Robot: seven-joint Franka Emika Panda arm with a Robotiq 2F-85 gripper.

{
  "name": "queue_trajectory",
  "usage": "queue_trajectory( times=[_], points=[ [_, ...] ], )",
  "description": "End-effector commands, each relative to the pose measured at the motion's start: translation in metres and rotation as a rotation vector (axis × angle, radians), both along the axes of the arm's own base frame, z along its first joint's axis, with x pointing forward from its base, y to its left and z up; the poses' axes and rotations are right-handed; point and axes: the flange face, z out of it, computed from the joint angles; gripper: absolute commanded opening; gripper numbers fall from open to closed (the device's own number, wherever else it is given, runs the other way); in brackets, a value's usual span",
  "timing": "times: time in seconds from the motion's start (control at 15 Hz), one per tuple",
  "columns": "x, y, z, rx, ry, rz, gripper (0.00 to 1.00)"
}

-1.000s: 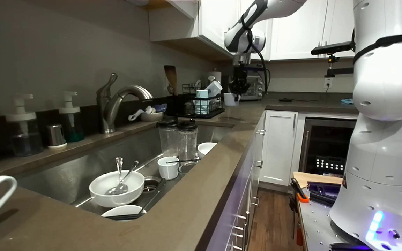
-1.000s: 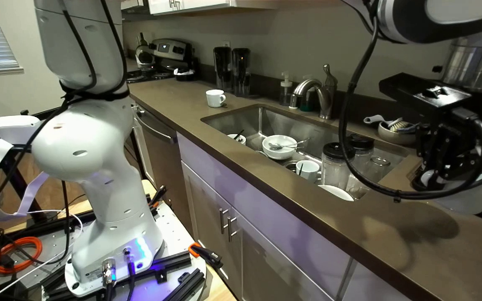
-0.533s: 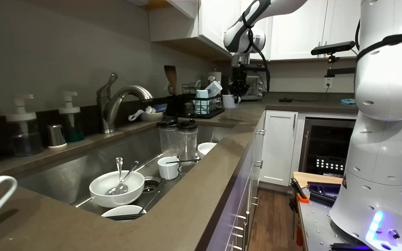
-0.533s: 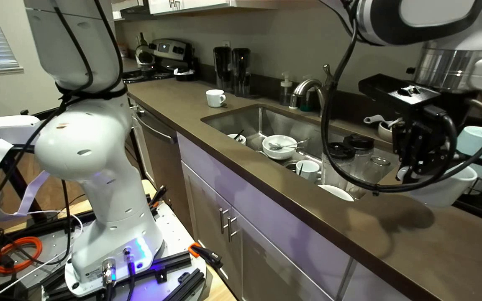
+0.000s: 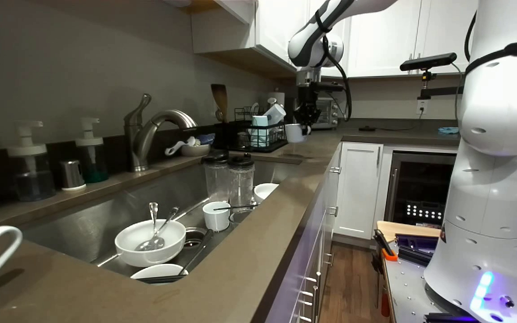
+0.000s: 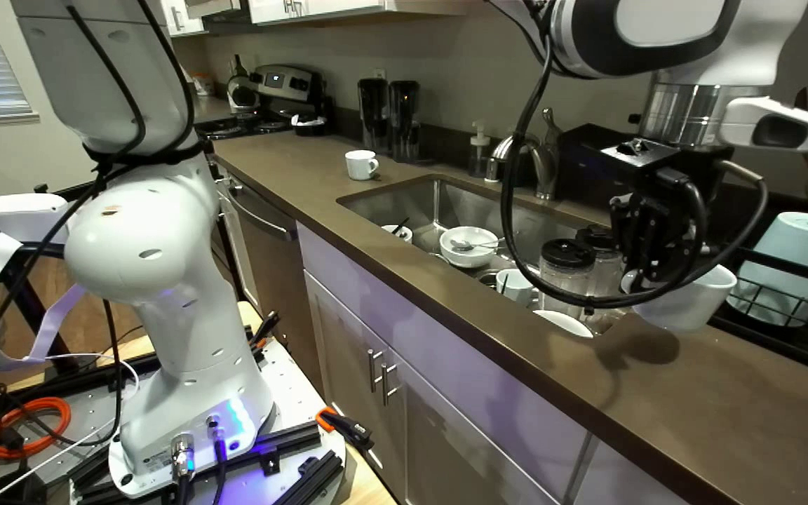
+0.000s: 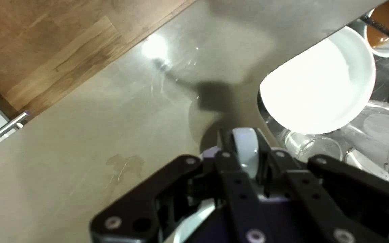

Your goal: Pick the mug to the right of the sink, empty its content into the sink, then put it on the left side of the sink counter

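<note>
A: Displacement over the last second?
B: Claw point(image 7: 244, 135) and white mug point(image 6: 691, 301) have travelled together along the desk point(image 6: 741, 414) toward the sink point(image 6: 470, 205); one exterior view shows it clearly. In an exterior view the mug was close to the picture's edge and is now well inside it. Items in the sink: unchanged. Second mug point(image 6: 360, 166): same spot on the desk, well away from the claw, beyond the sink.
A: Arm pose?
B: Arm point(image 6: 677, 28) extended above the desk, wrist upright, claw pointing down. Its column has also turned a little since the earlier frames.
A: State of the claw?
B: Pinching. Wrist view: the mug's handle point(image 7: 247, 152) sits between the fingers, one on either side.
A: The mug itself?
B: Beside and slightly below the claw, roughly upright, raised off the desk; its shadow point(image 6: 646, 347) falls on the surface beneath. Contents: cannot tell.
A: Surroundings, relative to the claw?
B: Nearest end of the sink: just beside and lower, holding a white bowl point(image 7: 319, 81) and two lidded jars point(image 5: 240, 181). Dish rack point(image 5: 278, 145): near, on the wall side, standing on the desk.
</note>
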Motion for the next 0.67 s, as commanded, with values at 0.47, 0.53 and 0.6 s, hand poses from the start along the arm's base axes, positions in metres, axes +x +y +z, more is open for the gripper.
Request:
queue_trajectory(
  times=[0.47,0.53,0.6],
  points=[
    [-0.006,0.085,0.008,-0.025,-0.054,0.237,0.04],
    [-0.004,0.093,0.008,-0.023,-0.057,0.269,0.04],
    [-0.003,0.101,0.007,-0.018,-0.056,0.308,0.04]
  ],
)
